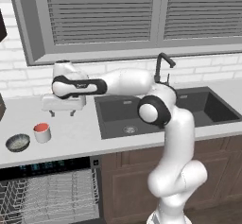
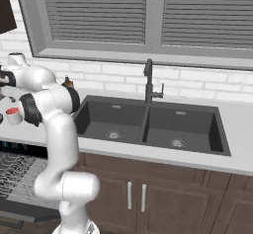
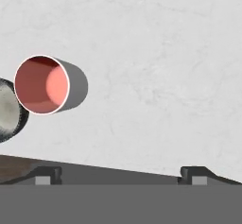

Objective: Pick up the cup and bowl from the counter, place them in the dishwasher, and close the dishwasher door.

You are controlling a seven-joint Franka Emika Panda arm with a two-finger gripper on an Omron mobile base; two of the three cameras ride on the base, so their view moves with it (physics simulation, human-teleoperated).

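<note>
Gripper (image 1: 62, 113) at the left of the left base view hangs over the counter (image 1: 80, 133), its white hand level and its two short dark fingers pointing down, set wide apart with nothing between them. It touches nothing; bare countertop lies under the tips. In the hand view the same gripper (image 3: 120, 173) shows its two dark fingertips (image 3: 47, 173) near the bottom edge, one at lower left and one at lower right, well apart, with a dark strip between them and pale counter (image 3: 156, 67) above.

The cup (image 1: 42, 133) stands upright on the counter in the lower left of the left base view, white outside and red inside, below and a little left of the gripper and clear of it. Just left of it, near but apart, sits the bowl (image 1: 18, 142), dark outside and pale speckled inside. In the hand view the cup (image 3: 47, 84) lies at middle left, its red mouth facing the camera, and the bowl (image 3: 9, 108) is cut by the left edge, partly behind the cup's rim. In the right base view the cup (image 2: 13, 115) appears at the far left edge, partly behind the arm.

The dishwasher (image 1: 47, 190) fills the lower left corner of the left base view beneath the counter, its black control strip on top and pale wire racks exposed. The dark double sink (image 1: 165, 112) is at middle right.
</note>
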